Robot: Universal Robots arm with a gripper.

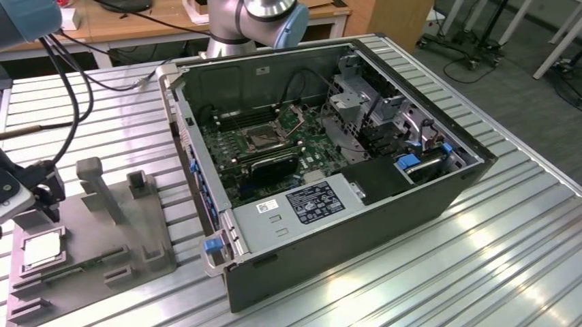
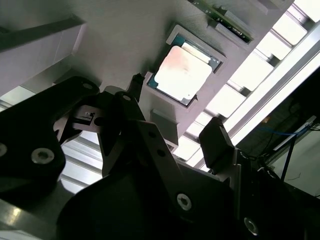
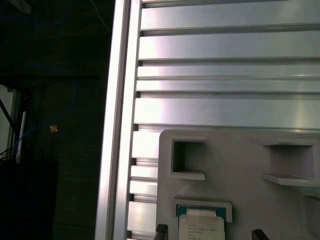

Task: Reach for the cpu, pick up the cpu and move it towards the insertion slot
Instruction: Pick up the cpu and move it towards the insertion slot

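Claw [image 2: 175, 102] is open: its two dark fingers [image 2: 136, 82] stand apart with nothing between them. In both wrist views the fingertips flank the cpu [image 2: 184, 72], one to each side. Whether they touch it cannot be told.

The cpu [image 3: 201, 231] lies flat, metal face up, in a square recess of the grey fixture [image 3: 240, 160]. A thin blue-green edge shows around the chip.

In the exterior view the claw [image 1: 41, 204] hangs at the exterior view's left edge, just over the fixture [image 1: 100, 231], with the cpu [image 1: 41, 251] directly beneath it.

The insertion slot [image 1: 264, 139] sits on the motherboard inside the open computer case [image 1: 382, 211], well apart from the chip, toward the exterior view's right. Its bracket frames a dark centre.

Fixture and case both rest on the slatted aluminium desk [image 1: 473, 259].
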